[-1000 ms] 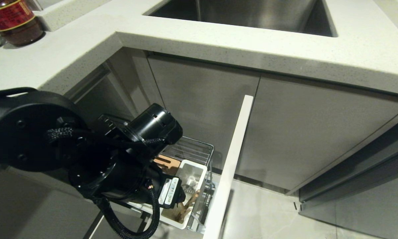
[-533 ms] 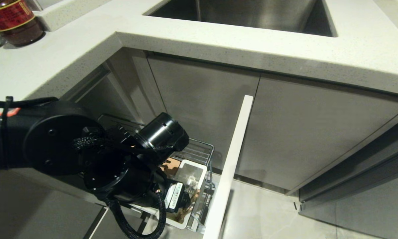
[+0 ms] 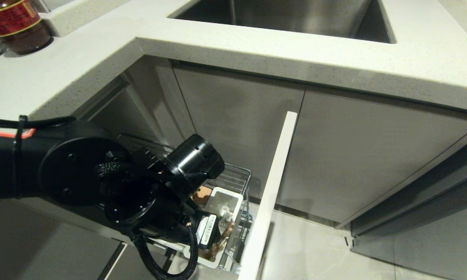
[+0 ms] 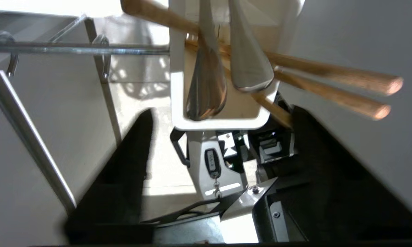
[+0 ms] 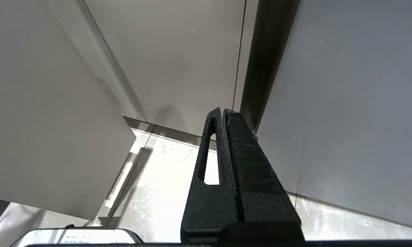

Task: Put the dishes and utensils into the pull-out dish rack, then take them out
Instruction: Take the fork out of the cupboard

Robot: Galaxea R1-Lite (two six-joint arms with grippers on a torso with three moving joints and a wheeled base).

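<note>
A: What is shown at the pull-out dish rack (image 3: 233,177)?

B: The chrome wire rack is seen drawn out below the pale stone surface (image 3: 81,70), left of its white front panel (image 3: 270,194). At the rack's near end a white utensil cup (image 3: 229,204) is mounted. The left arm is lowered over it from the left, so most of the rack is hidden in the head view.

A: Where are the utensils?

B: In the left wrist view the wooden chopsticks (image 4: 329,82) are seen leaning out over the rim of the utensil cup (image 4: 178,85), with two silver metal handles (image 4: 249,65) standing inside it. Whether either is the fork cannot be told. No plate or bowl is shown.

A: How is the left pincer (image 4: 219,113) held?

B: Its two dark fingers (image 4: 130,154) are spread wide apart, one on each side of the cup's near end. Nothing is gripped between them; one finger lies close to a chopstick, though contact cannot be confirmed.

A: And the right pincer (image 5: 223,116)?

B: It is parked low beside the cabinet fronts, its fingers pressed together and empty.

A: Which step is judged to be in hand?

B: A reach for a utensil in the cup, probably for unloading. Next, the fingers would need to be centred on one piece and closed firmly, since slim chopsticks may slip or be knocked aside.
</note>
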